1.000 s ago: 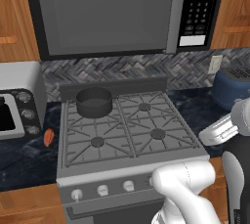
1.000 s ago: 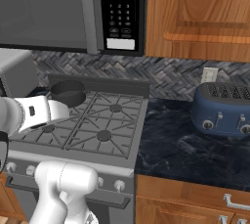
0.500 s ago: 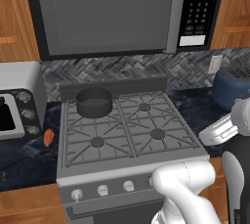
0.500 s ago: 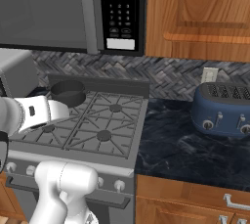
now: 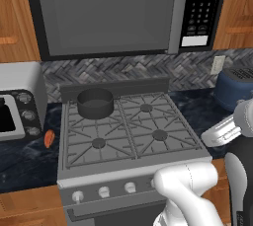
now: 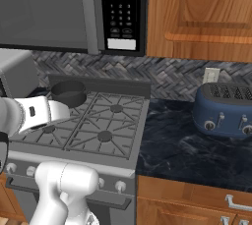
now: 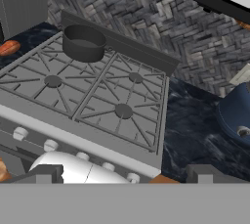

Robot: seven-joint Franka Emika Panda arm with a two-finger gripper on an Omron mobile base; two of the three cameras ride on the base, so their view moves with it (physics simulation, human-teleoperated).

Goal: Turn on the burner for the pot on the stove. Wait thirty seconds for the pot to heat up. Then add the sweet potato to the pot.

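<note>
End effector [image 7: 122, 178]: two dark finger tips at the bottom of the hand view, set wide apart, jaws fully open, nothing between them; poised above and in front of the stove's front edge, touching nothing.

Knobs [image 5: 104, 192]: row of small white round knobs along the stove's front panel, partly hidden by the arm in the base views.

Stove [image 5: 129, 163]: grey metal gas range, four burners under grey cast grates; dark speckled surface [image 6: 187, 145] on either side.

Front burners: two dark caps, both bare.

Sweet potato [image 5: 49, 138]: small orange-red oblong, lying on the surface just left of the stove, level with the front left burner, below the toaster oven; apart from the pot.

Toaster oven [image 5: 19, 99]: boxy silver unit with knobs, on the surface left of the stove.

Pot [image 5: 95, 102]: small dark-grey round pot, straight sides, dark inside, upright on the rear left grate; whether anything lies within cannot be told.

Burner [image 5: 146, 107]: rear right cap, bare; the one beneath the pot is hidden by it; no flame discernible.

Toaster [image 6: 227, 109]: blue, rounded, with slots on top, on the surface right of the stove, near the wall.

Backsplash [image 6: 167, 76]: grey herringbone tile, with a white outlet [image 6: 211, 75] above the toaster.

Microwave [image 5: 123, 13]: mounted above the stove, keypad on its right side; wooden cabinets [image 6: 202, 15] flank it.
</note>
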